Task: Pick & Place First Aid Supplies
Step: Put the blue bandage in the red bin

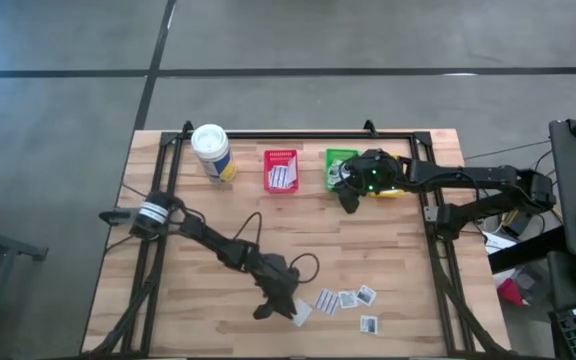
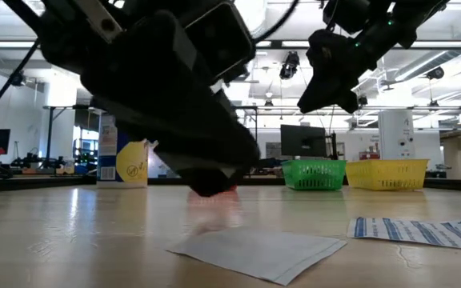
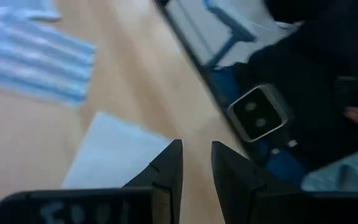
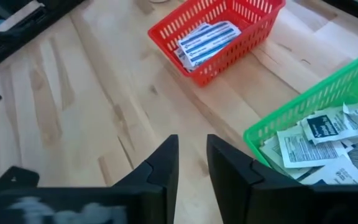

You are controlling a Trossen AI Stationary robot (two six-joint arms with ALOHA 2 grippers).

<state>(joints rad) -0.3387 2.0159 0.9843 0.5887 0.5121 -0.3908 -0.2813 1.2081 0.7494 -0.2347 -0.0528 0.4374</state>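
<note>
Packets (image 1: pixel 346 298) scattered near table's front edge, loose, awaiting sorting. I've got left gripper (image 1: pixel 280 300) low over plain white packet (image 3: pixel 114 152), fingers nearly closed, empty. Right gripper (image 1: pixel 346 190) beside green bin (image 1: pixel 339 158), narrowly parted, empty, likely post-drop.

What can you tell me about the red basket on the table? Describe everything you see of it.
The red basket is a small oblong plastic bin with lattice walls and an open top. It stands upright on the wooden table near the far edge, between the white canister and the green basket, apart from both. Inside lie a few white packets with blue stripes. Neither gripper touches it.
</note>
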